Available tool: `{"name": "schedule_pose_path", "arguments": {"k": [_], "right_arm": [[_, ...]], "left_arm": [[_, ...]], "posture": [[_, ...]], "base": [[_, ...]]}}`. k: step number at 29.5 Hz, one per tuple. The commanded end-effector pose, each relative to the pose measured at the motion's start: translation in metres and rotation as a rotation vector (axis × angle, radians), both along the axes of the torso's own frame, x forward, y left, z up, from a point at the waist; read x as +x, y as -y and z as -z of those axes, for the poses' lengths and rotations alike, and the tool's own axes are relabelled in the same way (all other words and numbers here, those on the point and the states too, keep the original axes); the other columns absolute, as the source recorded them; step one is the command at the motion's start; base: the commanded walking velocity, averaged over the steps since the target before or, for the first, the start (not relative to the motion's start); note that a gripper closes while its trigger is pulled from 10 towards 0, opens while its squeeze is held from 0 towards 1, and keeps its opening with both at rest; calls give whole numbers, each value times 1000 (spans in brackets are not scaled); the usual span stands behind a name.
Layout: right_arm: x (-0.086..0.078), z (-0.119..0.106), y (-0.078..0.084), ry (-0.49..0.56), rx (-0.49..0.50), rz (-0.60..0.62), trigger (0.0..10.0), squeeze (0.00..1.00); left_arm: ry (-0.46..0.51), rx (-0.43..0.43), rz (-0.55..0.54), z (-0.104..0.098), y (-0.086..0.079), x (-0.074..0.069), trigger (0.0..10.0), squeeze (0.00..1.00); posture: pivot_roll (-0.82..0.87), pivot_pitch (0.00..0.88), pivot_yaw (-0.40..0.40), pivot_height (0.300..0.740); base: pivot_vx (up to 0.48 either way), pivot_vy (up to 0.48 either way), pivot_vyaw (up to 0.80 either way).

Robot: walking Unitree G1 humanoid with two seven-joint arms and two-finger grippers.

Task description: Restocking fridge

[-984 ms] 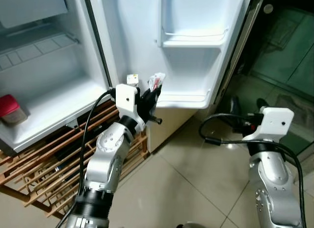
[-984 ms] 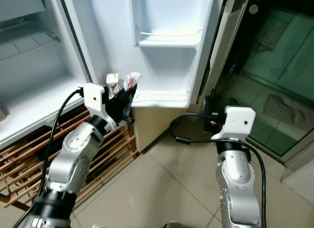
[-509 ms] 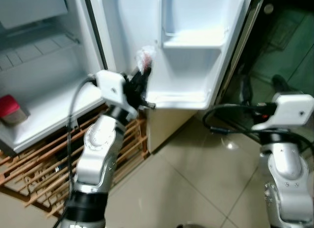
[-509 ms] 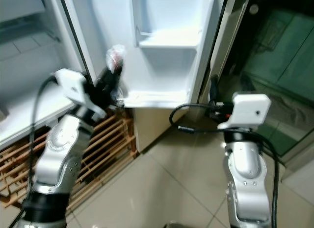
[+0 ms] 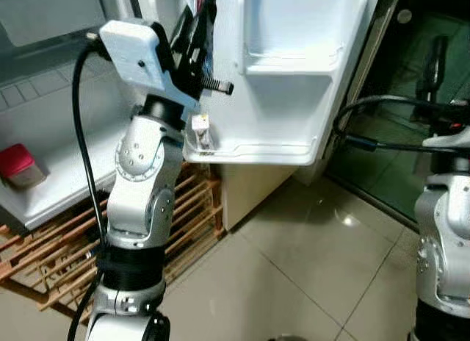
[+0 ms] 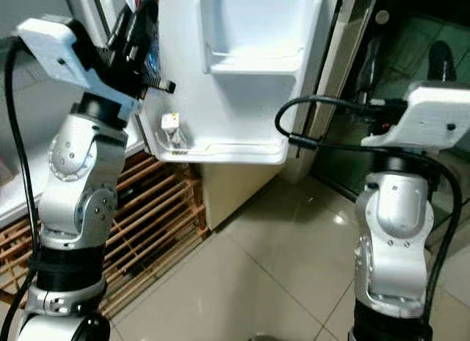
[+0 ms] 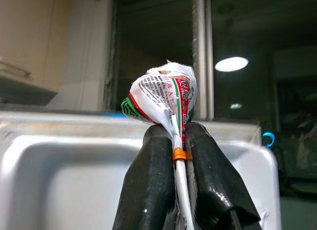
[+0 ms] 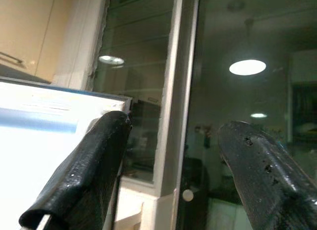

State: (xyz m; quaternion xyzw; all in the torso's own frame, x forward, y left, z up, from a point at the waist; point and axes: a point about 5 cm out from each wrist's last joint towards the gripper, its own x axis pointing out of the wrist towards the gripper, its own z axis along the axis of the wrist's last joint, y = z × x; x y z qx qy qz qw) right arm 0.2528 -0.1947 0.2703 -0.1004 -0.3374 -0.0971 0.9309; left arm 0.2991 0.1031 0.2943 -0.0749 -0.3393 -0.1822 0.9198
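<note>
My left gripper [image 7: 177, 137] is shut on a small crinkled packet [image 7: 162, 93] printed in red, green and white, pinching its sealed end. The left arm is raised high in front of the open fridge door, its fingers [image 5: 192, 29] level with the upper door shelf [image 5: 294, 60]. Below it, a small white carton [image 5: 200, 128] sits at the left end of the lower door shelf [image 5: 257, 148]. My right gripper [image 8: 173, 123] is open with nothing between its fingers. The right arm [image 6: 393, 201] stands by the door's outer edge.
The fridge compartment [image 5: 66, 142] on the left is open, with a red-lidded container [image 5: 16, 164] on its shelf. A wooden slatted rack [image 5: 66, 260] lies under it. Dark glass doors [image 5: 433, 91] are at the right. Tiled floor [image 5: 294, 282] lies ahead.
My left arm has lifted the packet from the level of the lower door shelf up to the upper shelf. The right arm has risen too.
</note>
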Motion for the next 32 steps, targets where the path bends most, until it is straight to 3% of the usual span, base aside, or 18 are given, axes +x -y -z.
{"name": "schedule_pose_path", "arguments": {"k": [1, 12, 26, 30, 32], "right_arm": [[2, -3, -1, 14, -8, 3, 10000, 0], [10, 1, -7, -11, -5, -44, 10000, 0], [12, 8, -8, -31, -5, -54, 10000, 0], [10, 14, -5, -56, 17, -47, 10000, 0], [9, 18, -4, -69, 20, -47, 10000, 0]], "left_arm": [[40, -10, 10, -10, 3, 0, 10000, 0], [47, -14, -4, -13, -1, 2, 10000, 0], [56, -26, 13, -17, -2, 3, 10000, 0], [23, 52, 123, -18, 1, 7, 10000, 0], [3, 136, 220, -12, 8, 5, 10000, 0]], "posture": [[-208, 0, 48, 740], [-197, 0, 45, 740], [-196, 0, 45, 740], [-196, 0, 54, 740], [-197, 0, 59, 740]], "base": [[465, 0, 0], [391, 0, 0], [0, 0, 0], [0, 0, 0], [0, 0, 0]]}}
